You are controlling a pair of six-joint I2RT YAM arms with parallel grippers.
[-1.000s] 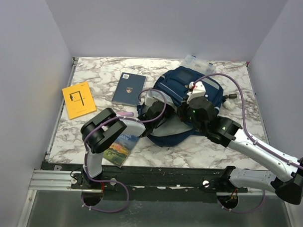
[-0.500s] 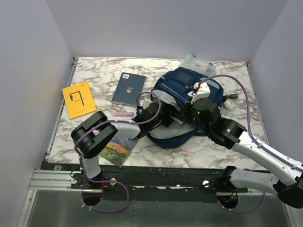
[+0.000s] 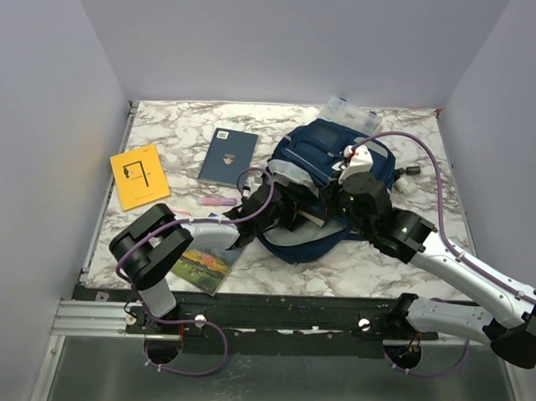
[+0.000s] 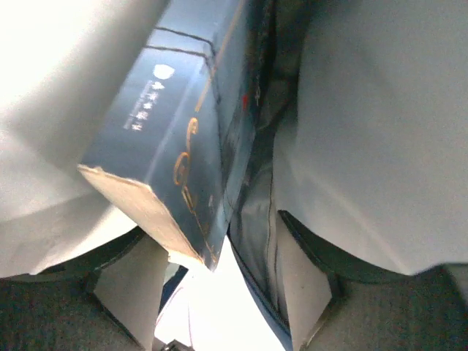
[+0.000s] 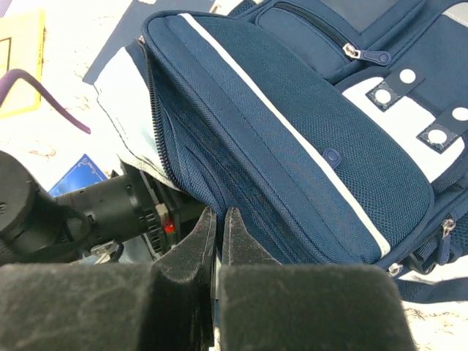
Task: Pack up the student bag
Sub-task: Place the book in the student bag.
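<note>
The student bag (image 3: 327,145) lies on the right half of the white and grey table (image 3: 165,126), a bit nearer the far edge. It is dark blue with pale stripes. Its mouth is open on the near left side, and pale lining shows there.

The left gripper (image 4: 216,292) is poked into that open mouth. A dark blue book with gold letters (image 4: 175,131) sits just beyond its fingertips (image 4: 124,289). The fingers are apart. They are not squeezing the book. The bag's zip edge runs just beside the book.

The right gripper (image 5: 217,219) is at the top lip of the bag, above the opening. Its fingers (image 5: 190,248) are almost together, with only a thin slit between them, and they nip the bag's blue cloth at the tips. The black end of the left arm (image 5: 95,212) shows just under that lip.

To the left of the bag, another dark blue book (image 3: 227,156) lies flat. A yellow booklet (image 3: 138,176) lies further left, near the table's edge. A little pink pen (image 3: 219,201) lies between them, nearer to me. A book with a landscape picture (image 3: 204,264) lies at the near edge, partly under the left arm. A clear plastic box (image 3: 348,114) touches the far side of the bag.
</note>
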